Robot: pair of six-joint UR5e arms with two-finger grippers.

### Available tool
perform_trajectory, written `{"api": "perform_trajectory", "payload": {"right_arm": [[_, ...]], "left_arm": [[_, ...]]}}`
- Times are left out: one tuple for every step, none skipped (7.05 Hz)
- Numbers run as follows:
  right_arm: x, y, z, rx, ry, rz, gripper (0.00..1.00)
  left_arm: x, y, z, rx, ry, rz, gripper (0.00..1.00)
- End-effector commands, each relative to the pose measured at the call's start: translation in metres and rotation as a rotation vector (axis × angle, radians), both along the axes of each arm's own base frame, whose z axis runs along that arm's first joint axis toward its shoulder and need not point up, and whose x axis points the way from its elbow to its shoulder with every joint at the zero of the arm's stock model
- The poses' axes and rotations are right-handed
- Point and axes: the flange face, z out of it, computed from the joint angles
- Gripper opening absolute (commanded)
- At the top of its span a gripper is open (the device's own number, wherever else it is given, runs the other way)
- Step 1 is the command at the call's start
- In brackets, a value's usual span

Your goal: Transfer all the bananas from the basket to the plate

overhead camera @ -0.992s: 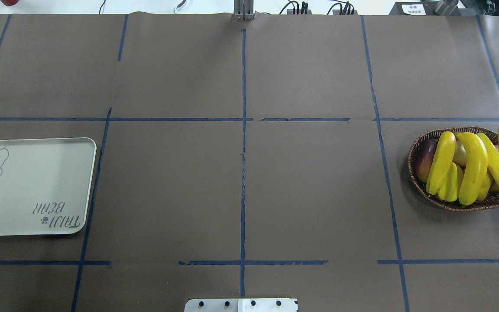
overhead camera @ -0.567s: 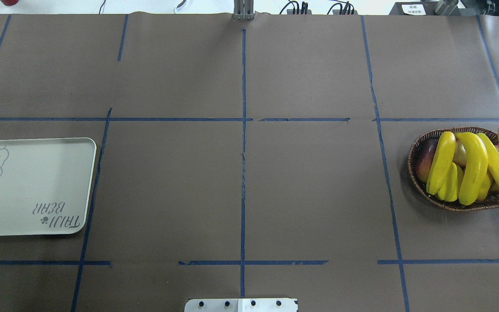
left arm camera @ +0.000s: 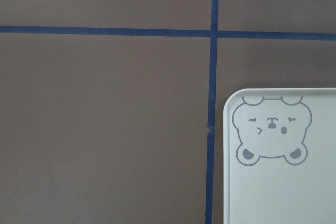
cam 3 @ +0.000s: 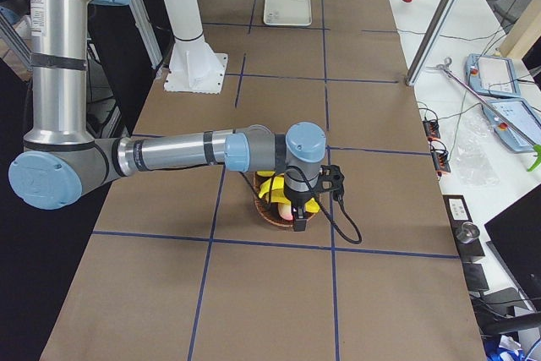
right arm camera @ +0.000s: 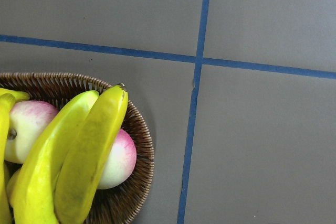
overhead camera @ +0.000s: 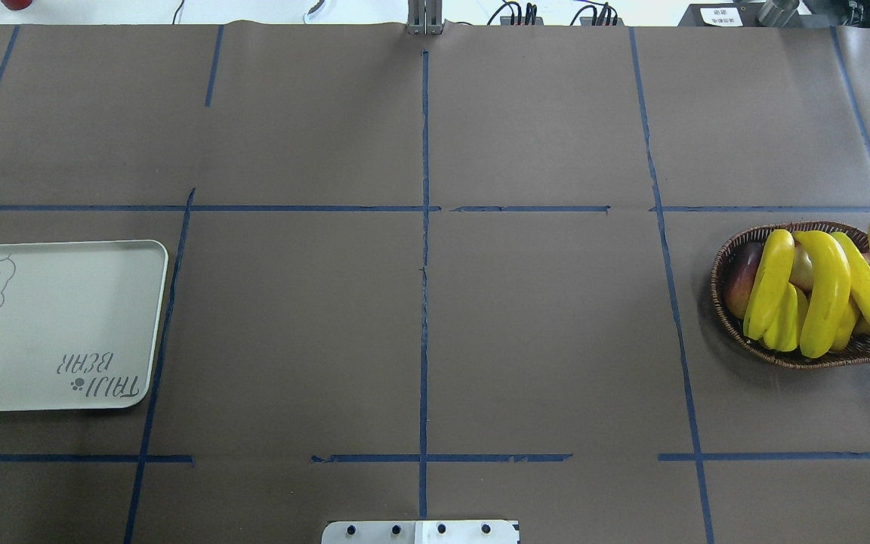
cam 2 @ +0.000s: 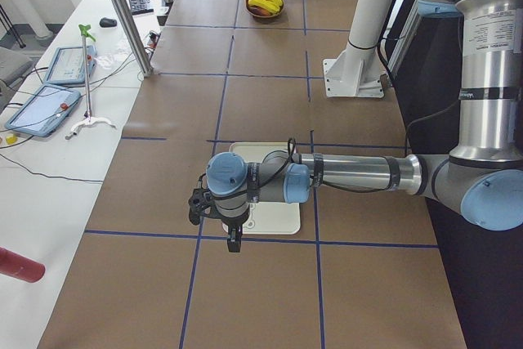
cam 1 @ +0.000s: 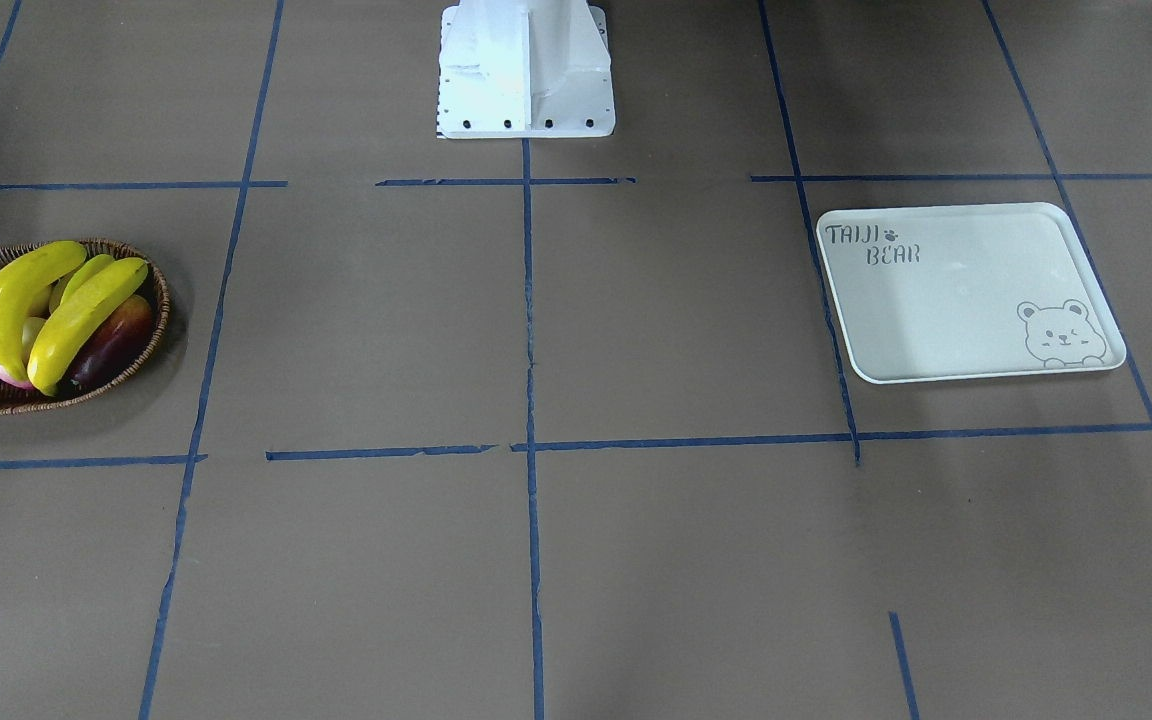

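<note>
Several yellow bananas (overhead camera: 828, 291) lie across the brown wicker basket (overhead camera: 722, 257) at the table's right. They also show in the front view (cam 1: 16, 300) and in the right wrist view (right arm camera: 84, 156). The pale "TAIJI BEAR" plate (overhead camera: 65, 317) lies bare at the left, also in the front view (cam 1: 956, 300) and with one corner in the left wrist view (left arm camera: 283, 192). My right gripper (cam 3: 297, 219) hangs above the basket (cam 3: 269, 219). My left gripper (cam 2: 233, 243) hangs above the plate's (cam 2: 278, 217) outer edge. Both show only in the side views, so I cannot tell whether they are open or shut.
The basket also holds a dark red fruit (overhead camera: 741, 276), a pink-white peach (right arm camera: 118, 161) and a yellow-green starfruit (overhead camera: 784, 321). The robot's white base (cam 1: 526, 70) stands at the table's near middle. Blue tape lines grid the brown table cover.
</note>
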Motion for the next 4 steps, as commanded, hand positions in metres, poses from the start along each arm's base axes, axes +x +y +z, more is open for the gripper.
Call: {"api": "perform_trajectory", "payload": {"right_arm": [[-0.008, -0.008, -0.019, 0.021, -0.012, 0.003, 1.0], [-0.018, -0.018, -0.035, 0.008, -0.019, 0.031, 1.0], [-0.034, -0.025, -0.06, -0.002, -0.034, 0.063, 1.0], [-0.062, -0.033, -0.099, -0.022, -0.058, 0.106, 0.99]], "left_arm": [[0.0, -0.031, -0.032, 0.075, 0.0, 0.0, 1.0], [0.001, -0.036, -0.036, 0.08, 0.0, 0.0, 1.0], [0.002, -0.039, -0.039, 0.087, 0.002, 0.003, 1.0], [0.002, -0.039, -0.038, 0.088, 0.001, 0.005, 1.0]]}}
